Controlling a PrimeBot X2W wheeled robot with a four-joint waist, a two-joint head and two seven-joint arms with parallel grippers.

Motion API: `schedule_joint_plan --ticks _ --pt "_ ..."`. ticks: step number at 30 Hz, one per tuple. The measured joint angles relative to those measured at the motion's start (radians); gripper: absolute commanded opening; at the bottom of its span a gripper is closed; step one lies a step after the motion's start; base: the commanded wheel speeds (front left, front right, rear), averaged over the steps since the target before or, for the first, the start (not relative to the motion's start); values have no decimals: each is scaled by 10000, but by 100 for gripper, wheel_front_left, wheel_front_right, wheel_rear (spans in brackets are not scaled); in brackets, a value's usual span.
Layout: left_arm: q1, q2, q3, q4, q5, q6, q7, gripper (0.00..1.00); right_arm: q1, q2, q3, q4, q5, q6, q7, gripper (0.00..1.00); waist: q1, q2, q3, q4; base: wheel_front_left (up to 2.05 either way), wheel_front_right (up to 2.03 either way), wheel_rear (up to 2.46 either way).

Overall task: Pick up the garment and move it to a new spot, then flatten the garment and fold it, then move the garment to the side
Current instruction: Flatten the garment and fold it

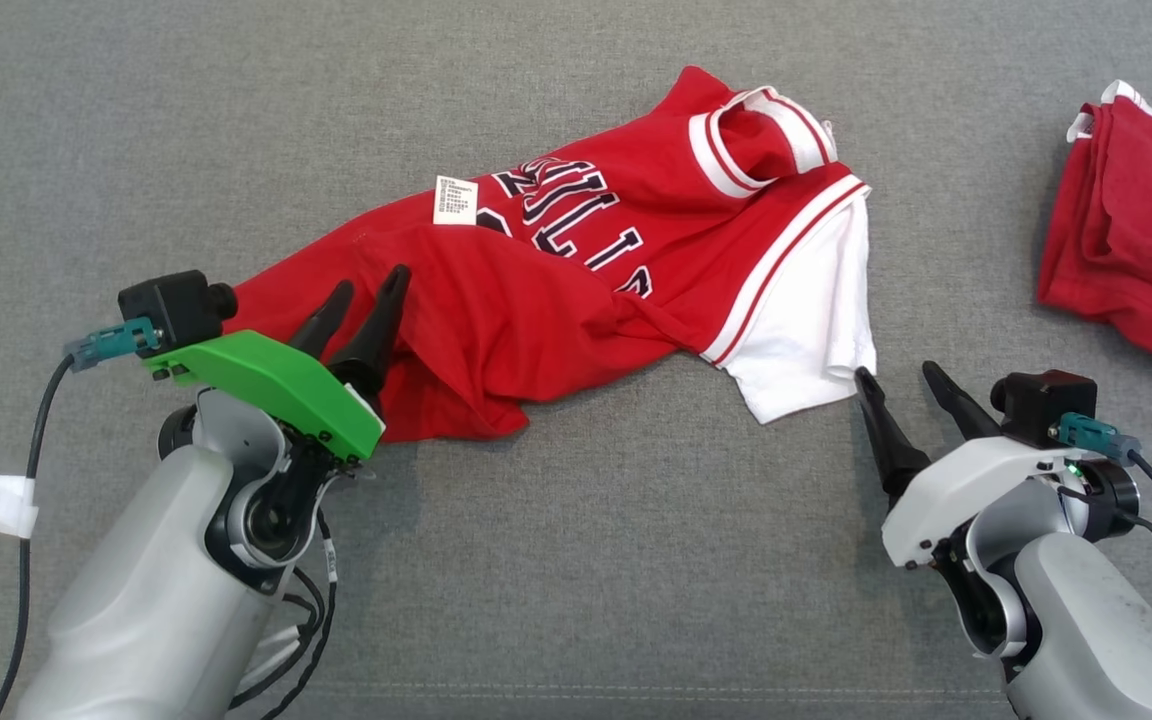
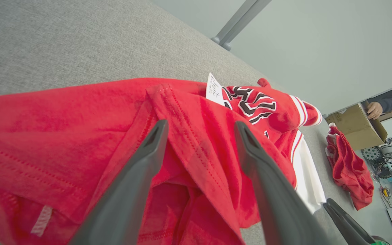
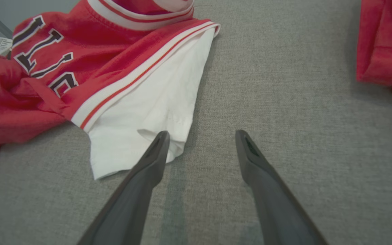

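Note:
The garment (image 1: 576,290) is a red jersey with white sleeves and dark lettering, lying crumpled across the middle of the grey surface. My left gripper (image 1: 368,290) hovers open over its lower-left hem; in the left wrist view the red cloth (image 2: 80,136) lies beneath the spread left gripper (image 2: 201,127). My right gripper (image 1: 898,378) stands open just right of the white sleeve's (image 1: 806,320) corner. In the right wrist view, one finger of the right gripper (image 3: 201,136) overlaps the sleeve edge (image 3: 148,115), with nothing held.
A second red garment (image 1: 1131,230) lies bunched at the right edge of the grey surface (image 1: 576,560). In the left wrist view a person's hand (image 2: 374,109) holds a cardboard box (image 2: 356,127) beyond the table.

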Motion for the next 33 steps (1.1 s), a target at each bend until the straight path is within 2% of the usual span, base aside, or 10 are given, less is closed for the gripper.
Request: schedule_joint_plan --ticks 6,11,33 --pt "-76 -48 -44 236 -42 148 280 100 0 130 54 2 0 -2 0 100 0 0 45 -34 0 0 0" --pt "-218 184 4 598 136 305 316 100 -3 182 84 2 -2 -2 -4 100 0 0 71 -79 0 0 0" --pt "-874 134 -291 1714 192 205 767 100 -74 251 305 107 -17 10 12 100 0 0 231 -514 0 0 0"
